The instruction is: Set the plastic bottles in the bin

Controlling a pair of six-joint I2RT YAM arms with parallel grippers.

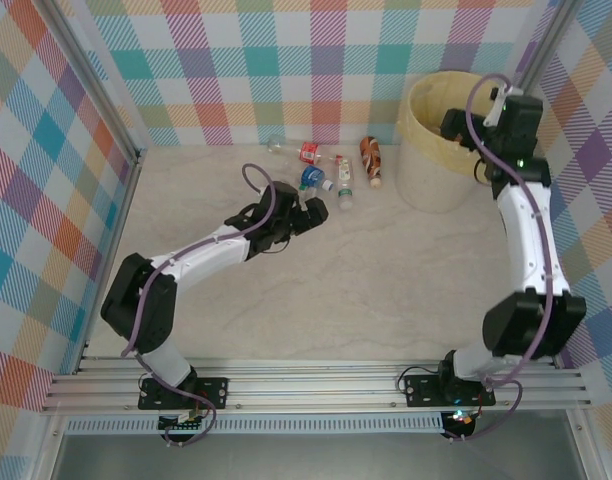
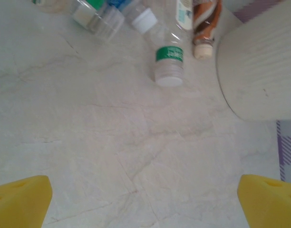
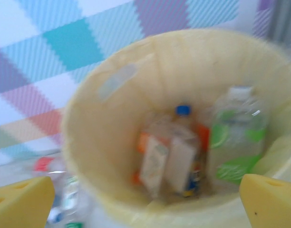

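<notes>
The right gripper point(image 3: 145, 204) is hanging over the bin point(image 3: 136, 61). Its yellow fingers point(image 3: 22, 199) are standing wide apart, and nothing is sitting between them. It is pointing down into the open mouth, most likely so that anything it lets go falls inside and not on the table. Down in the bin, a green-label bottle point(image 3: 236, 142) is leaning on the wall. A blue-cap bottle point(image 3: 182, 110) is lying beside it in a small heap.

The left gripper point(image 2: 145, 204) is also wide open and is holding nothing. It is hovering low over the table point(image 2: 112, 142) and facing a green-band bottle point(image 2: 168, 59) that is lying on its side. Its fingers are probably spread so they can fit around a round body. A brown bottle point(image 2: 205, 19) is lying just beside that one, near the outside of the bin.

From above, more bottles are lying in a loose bunch near the far edge of the table. There is a red-label bottle point(image 1: 308, 152), a blue bottle point(image 1: 311, 178) and a clear bottle point(image 1: 276, 143).

So the job is looking only partly done. A bottle in the loose bunch seems the next one to take, and it could roll away if it gets bumped.
</notes>
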